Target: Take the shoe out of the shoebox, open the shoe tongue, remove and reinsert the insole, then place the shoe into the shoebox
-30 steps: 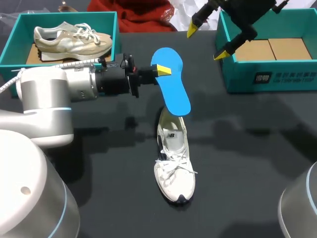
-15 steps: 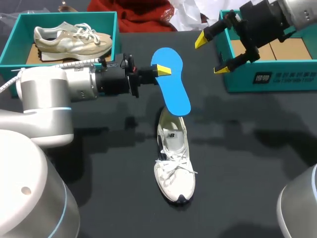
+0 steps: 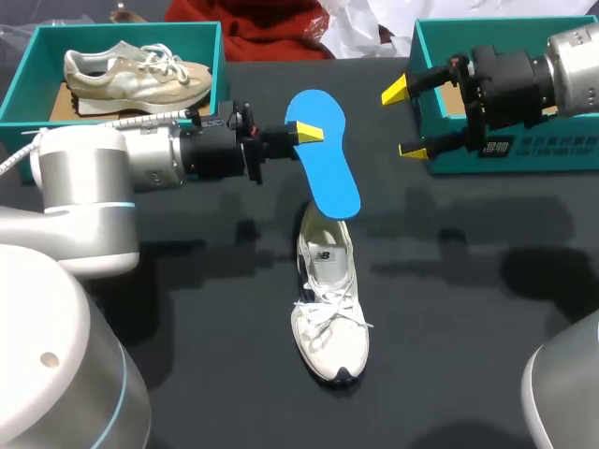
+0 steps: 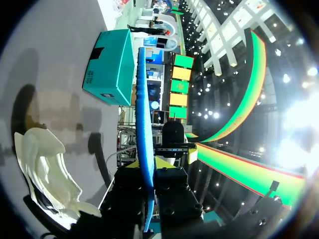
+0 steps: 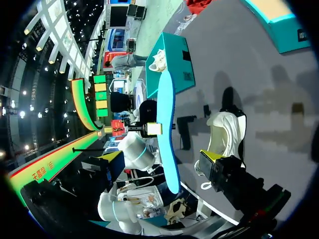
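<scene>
Head view: left gripper (image 3: 304, 132) clamps blue insole (image 3: 329, 173) by its side edge, above shoe (image 3: 329, 313); right gripper (image 3: 404, 120) wide open, empty. Best: right steadies shoe, insole's free end enters first.

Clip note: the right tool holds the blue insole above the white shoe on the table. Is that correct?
Not quite. It is the left tool that holds the blue insole above the white shoe on the table. The right tool is open and empty beside the teal shoebox. The head view shows this.
</scene>
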